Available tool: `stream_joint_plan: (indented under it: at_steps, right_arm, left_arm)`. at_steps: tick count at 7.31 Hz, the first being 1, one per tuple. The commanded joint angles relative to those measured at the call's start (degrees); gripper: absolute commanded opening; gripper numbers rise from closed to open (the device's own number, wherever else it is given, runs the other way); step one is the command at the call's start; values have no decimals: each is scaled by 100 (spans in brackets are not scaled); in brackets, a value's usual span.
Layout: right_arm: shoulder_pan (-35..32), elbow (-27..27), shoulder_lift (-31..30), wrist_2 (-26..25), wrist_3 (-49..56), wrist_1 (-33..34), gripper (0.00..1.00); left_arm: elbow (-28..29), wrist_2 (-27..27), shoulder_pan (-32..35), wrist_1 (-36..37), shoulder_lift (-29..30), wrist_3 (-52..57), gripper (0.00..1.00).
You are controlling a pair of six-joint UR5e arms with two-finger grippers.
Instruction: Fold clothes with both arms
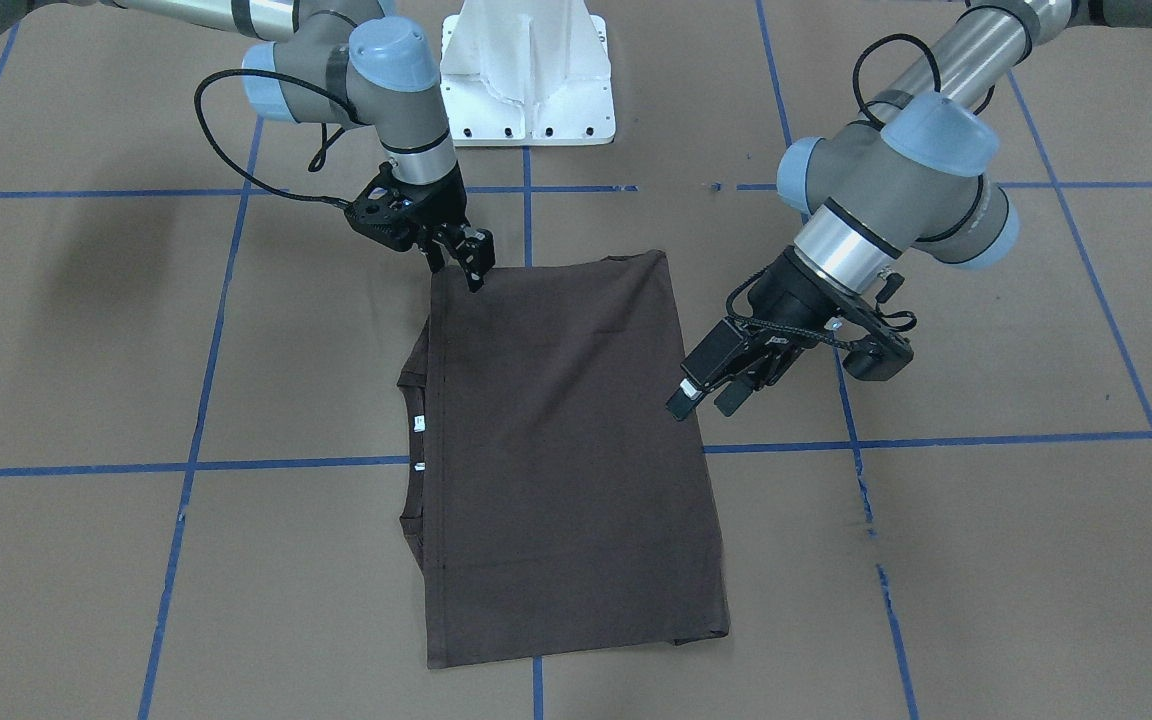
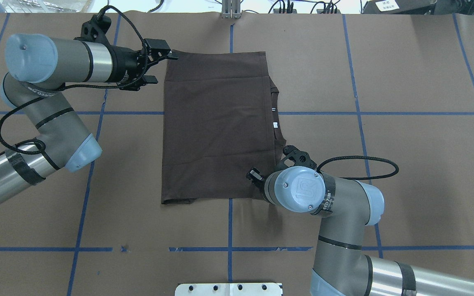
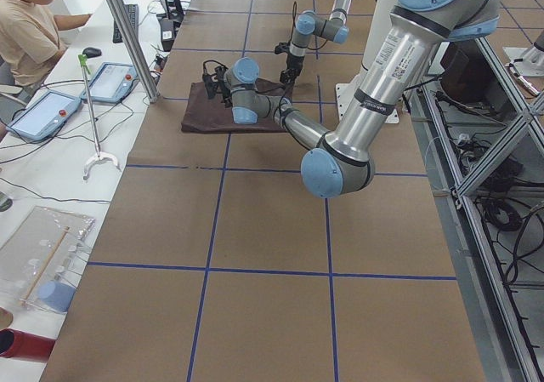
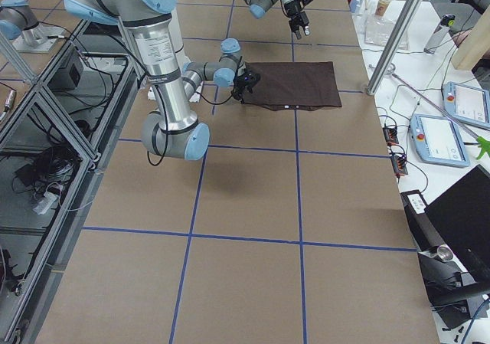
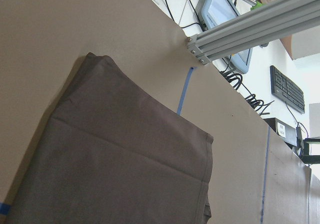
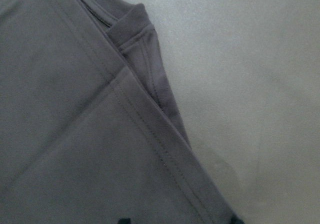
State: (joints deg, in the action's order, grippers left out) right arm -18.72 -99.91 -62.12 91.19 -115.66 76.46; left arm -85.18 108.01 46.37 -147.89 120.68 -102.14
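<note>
Brown folded T-shirt [image 1: 556,440], table [image 1: 996,330] showing all round; left gripper [image 1: 704,402] spread beside one edge, right gripper [image 1: 471,265] at corner, grip unclear.

dark brown t-shirt [image 1: 556,440] folded flat, between left arm [image 1: 886,200] and right arm [image 1: 386,80]

A robotics lab: two robot arms [image 1: 886,170] reach over a bench [image 1: 986,580] papered brown and gridded in blue tape [image 1: 286,464], ringed by aluminium framing [image 5: 235,27], teach pendants [image 4: 440,139], trailing cables [image 3: 501,212] and a seated operator [image 3: 30,33].
</note>
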Motion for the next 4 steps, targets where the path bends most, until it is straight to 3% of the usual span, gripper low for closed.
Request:
stream_joint_plan:
  at_steps: [1,4]
  right_arm:
    - [-123,-46,7,48,17,9,73]
    - [-80,-29,-2,39,35,27,72]
  left_arm:
    - [1,1,-5,-3,8,-61,100]
    - [1,1,-5,-3,8,-70,100]
